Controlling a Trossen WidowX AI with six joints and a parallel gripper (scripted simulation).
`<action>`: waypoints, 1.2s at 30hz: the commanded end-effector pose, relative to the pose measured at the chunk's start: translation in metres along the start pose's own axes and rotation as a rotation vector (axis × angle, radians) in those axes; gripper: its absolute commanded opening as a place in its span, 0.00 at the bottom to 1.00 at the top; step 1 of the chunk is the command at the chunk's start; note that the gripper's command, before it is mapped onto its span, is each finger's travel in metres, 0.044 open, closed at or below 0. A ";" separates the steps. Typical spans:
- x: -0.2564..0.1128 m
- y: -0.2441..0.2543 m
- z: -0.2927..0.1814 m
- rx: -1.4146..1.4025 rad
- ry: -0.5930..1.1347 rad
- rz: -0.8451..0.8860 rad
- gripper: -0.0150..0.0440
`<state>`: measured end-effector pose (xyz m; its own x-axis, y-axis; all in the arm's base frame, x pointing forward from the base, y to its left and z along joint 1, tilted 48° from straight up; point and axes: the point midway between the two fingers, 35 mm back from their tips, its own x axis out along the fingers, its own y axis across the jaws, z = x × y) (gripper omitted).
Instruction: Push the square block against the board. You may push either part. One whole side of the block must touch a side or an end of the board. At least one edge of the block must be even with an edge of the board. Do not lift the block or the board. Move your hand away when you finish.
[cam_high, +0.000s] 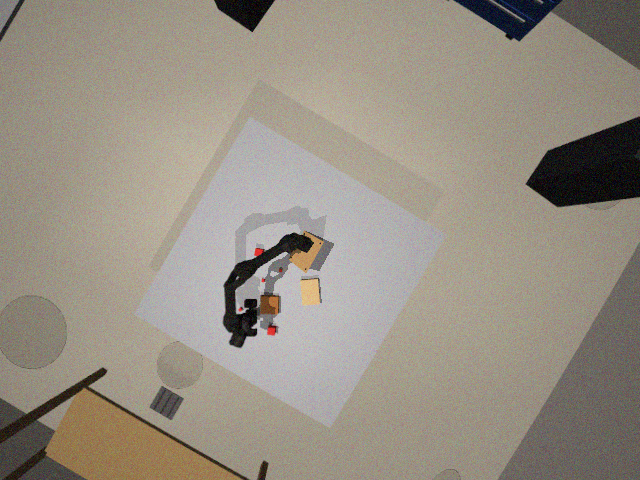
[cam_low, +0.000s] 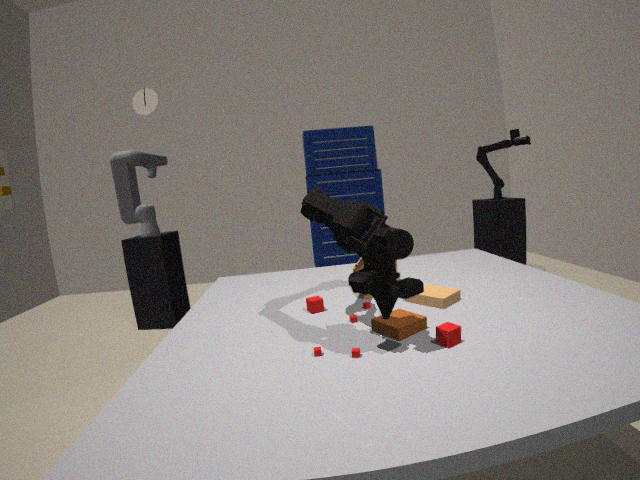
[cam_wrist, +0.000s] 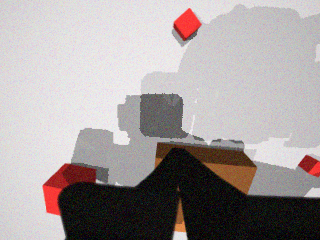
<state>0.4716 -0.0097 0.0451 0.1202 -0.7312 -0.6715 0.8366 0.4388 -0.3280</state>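
Note:
The square block, brown (cam_high: 270, 304) (cam_low: 408, 321) (cam_wrist: 227, 174), lies flat on the table. The board, pale wood and longer (cam_high: 310, 291) (cam_low: 439, 295), lies flat to its right in the top view. A gap separates them, and no sides touch. My gripper (cam_low: 386, 316) (cam_wrist: 177, 153) is shut and empty, pointing down. Its tips overlap the block's left corner in the exterior view and cover part of the block in the wrist view. I cannot tell whether they touch it. In the top view the tips are not distinct beside the block's left side.
A large red cube (cam_high: 271, 330) (cam_low: 448, 334) (cam_wrist: 65, 187) stands near the block. Another large red cube (cam_high: 258, 252) (cam_low: 314, 304) is farther off. Several small red cubes lie around, one here (cam_low: 353, 318). The arm's wooden base (cam_high: 306, 263) stands near the board.

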 end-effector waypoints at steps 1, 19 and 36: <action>0.003 0.000 0.002 0.022 -0.007 -0.005 0.25; 0.055 0.000 -0.003 0.022 -0.010 -0.006 0.25; 0.055 0.002 -0.017 0.022 -0.009 -0.005 0.25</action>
<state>0.4740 -0.0416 -0.0002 0.1247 -0.7364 -0.6650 0.8500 0.4250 -0.3112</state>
